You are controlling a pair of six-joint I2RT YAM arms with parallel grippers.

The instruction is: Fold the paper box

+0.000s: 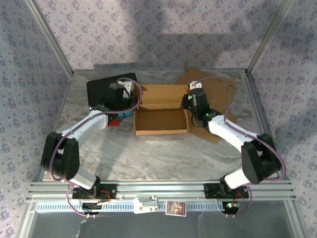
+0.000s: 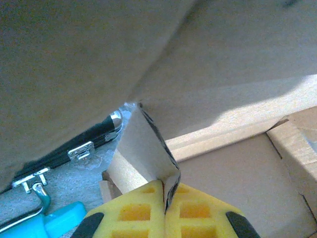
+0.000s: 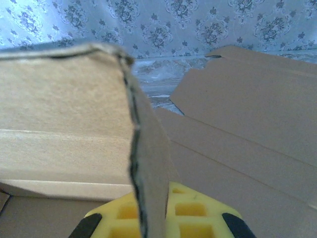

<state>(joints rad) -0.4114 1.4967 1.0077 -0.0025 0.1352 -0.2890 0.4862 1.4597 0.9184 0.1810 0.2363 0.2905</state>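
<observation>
Cardboard takes up the middle of the overhead view: the paper box (image 1: 161, 113) is seen open-topped at the centre of the table (image 1: 148, 153), its lid raised at 12 o'clock. The left gripper (image 1: 134, 100) is set at the box's 9 o'clock side and the right gripper (image 1: 189, 101) at its 3 o'clock side. A black case (image 1: 101, 91) lies at 10 o'clock of the box, flat cardboard sheets (image 1: 218, 84) at 2 o'clock, and a blue tool (image 1: 123, 115) just beside the left arm.

From the left wrist, the yellow pads (image 2: 133, 213) are pressed together on a folded side flap of the box — the flap rises toward 12 o'clock between them. The case's latches and the blue tool are seen at 8 o'clock.

From the right wrist, the raised lid's side flap is pinched edge-on between the yellow pads (image 3: 193, 213), with the box interior at 9 o'clock and the flat sheets at 2 o'clock.
</observation>
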